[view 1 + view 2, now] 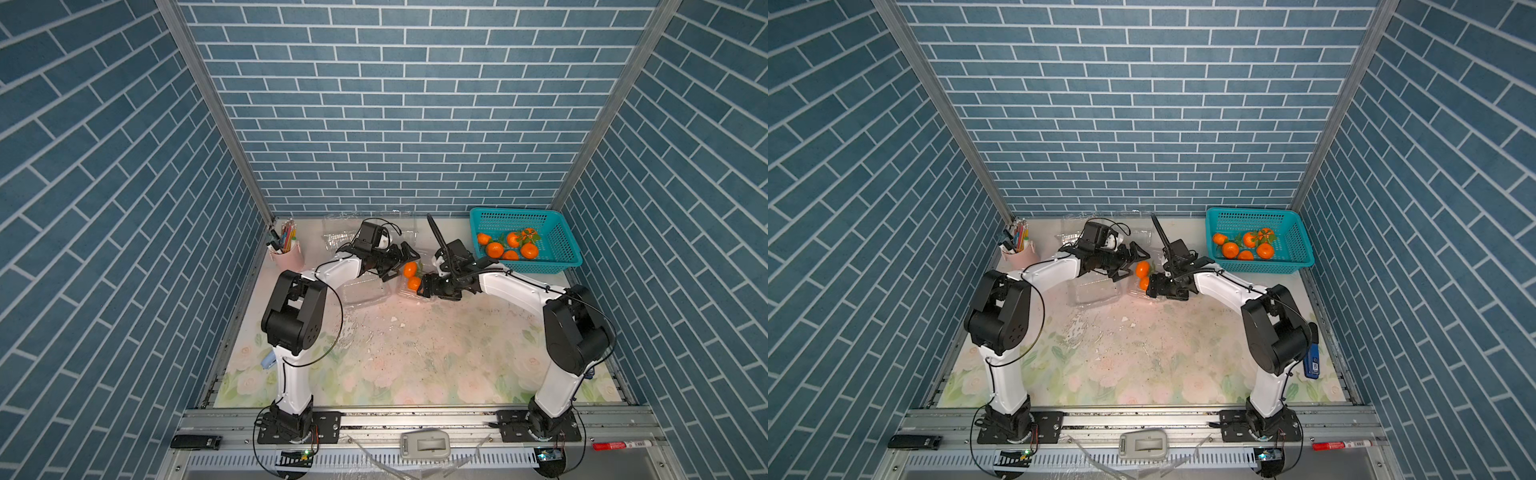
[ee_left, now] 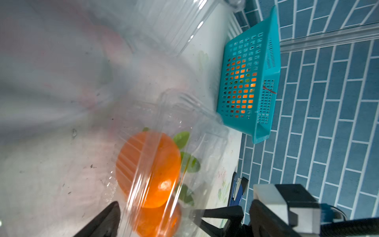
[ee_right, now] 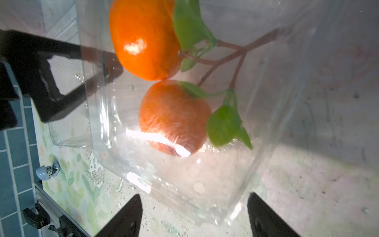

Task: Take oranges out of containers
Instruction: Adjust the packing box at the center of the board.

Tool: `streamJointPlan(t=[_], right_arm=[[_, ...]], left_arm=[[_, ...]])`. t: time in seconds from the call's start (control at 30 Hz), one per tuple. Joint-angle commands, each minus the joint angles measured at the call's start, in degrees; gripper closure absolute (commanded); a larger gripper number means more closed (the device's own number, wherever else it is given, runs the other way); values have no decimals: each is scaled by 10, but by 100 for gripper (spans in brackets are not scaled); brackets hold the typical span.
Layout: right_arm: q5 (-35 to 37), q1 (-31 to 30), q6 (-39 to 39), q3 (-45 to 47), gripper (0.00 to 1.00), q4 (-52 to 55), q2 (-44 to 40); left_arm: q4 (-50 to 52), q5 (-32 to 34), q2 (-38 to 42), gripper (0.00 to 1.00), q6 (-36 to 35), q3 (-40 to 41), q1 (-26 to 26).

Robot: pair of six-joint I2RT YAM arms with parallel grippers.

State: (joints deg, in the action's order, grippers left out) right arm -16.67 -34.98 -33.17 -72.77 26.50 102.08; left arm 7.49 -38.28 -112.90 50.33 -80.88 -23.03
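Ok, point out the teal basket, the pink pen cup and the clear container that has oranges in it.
teal basket (image 1: 540,266): in a top view, on its near wall.
pink pen cup (image 1: 286,258): in a top view, on the cup's side.
clear container (image 3: 205,190): right wrist view, on its transparent end wall.

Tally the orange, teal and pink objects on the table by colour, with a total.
Orange: 8 oranges, 6 in the basket, 2 in a clear clamshell
Teal: 1 basket
Pink: 1 pen cup
Total: 10
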Motion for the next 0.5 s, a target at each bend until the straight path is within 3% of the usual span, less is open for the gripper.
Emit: streamJointPlan(t=[0.0,0.2,0.33,0.47], right_arm=[[44,21,17,-5,19,49,-47],[46,91,45,-43,18,59,-49],[53,107,93,-132,18,73,12],[43,108,137,-201,18,69,77]], left_arm=[[14,-30,-13,1,-28,-24,-3],[32,-26,-17,1,-32,-29,-5],[91,32,16,1,-41,-22,-4],[-26,51,96,1,66,87,-18]])
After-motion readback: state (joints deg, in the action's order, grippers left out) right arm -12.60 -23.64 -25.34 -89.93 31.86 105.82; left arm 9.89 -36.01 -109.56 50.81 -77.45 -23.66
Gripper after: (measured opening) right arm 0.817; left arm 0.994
